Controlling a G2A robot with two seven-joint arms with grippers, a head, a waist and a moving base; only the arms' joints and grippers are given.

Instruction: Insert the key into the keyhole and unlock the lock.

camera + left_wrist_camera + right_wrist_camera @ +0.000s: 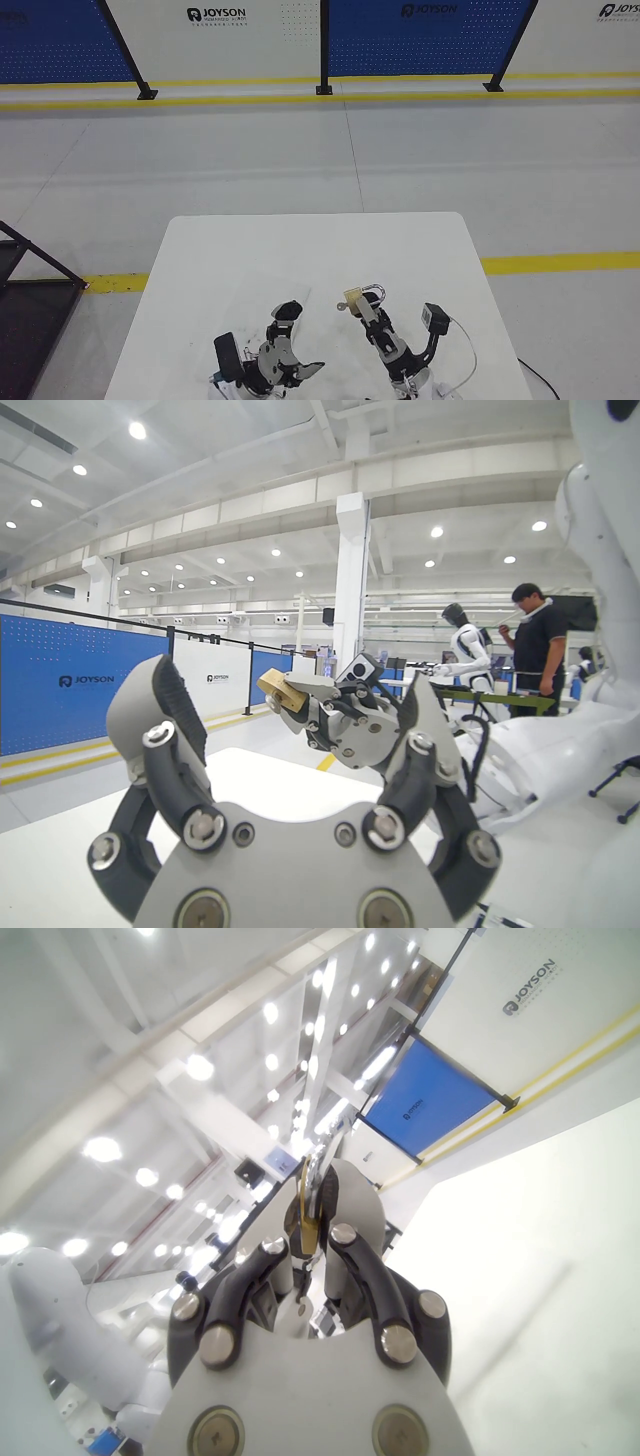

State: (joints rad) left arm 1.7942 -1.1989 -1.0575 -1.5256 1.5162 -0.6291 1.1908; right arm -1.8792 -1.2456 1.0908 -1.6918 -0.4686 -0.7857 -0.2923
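Top view, entry one: a white rectangular table (300, 250), taken as the reference for every place given. Entry two: a small brass padlock with a silver steel shackle (358, 296), held clear above the table's near half, right of its centre line. It is clamped in the right gripper (368, 314), whose fingers are closed on the broad brass faces. In the right wrist view the padlock (308, 1208) is seen edge-on between the pads. Entry three: the left gripper (298, 340), above the table's near edge and left of its centre line, with its fingers (172, 705) spread wide and nothing held. In the left wrist view a small silver stub (274, 701) is noted at the end of the brass body; it is the key. Handling, as judged: the padlock is taken to be rigid, dense for its bulk and smooth-sided, so twisting or slipping under a turning force is to be expected. It is best gripped across the broad faces with the keyhole end left free. The key is thin, light and stiff, best pinched by its flat bow. Count: one table, one padlock, two grippers, one key.
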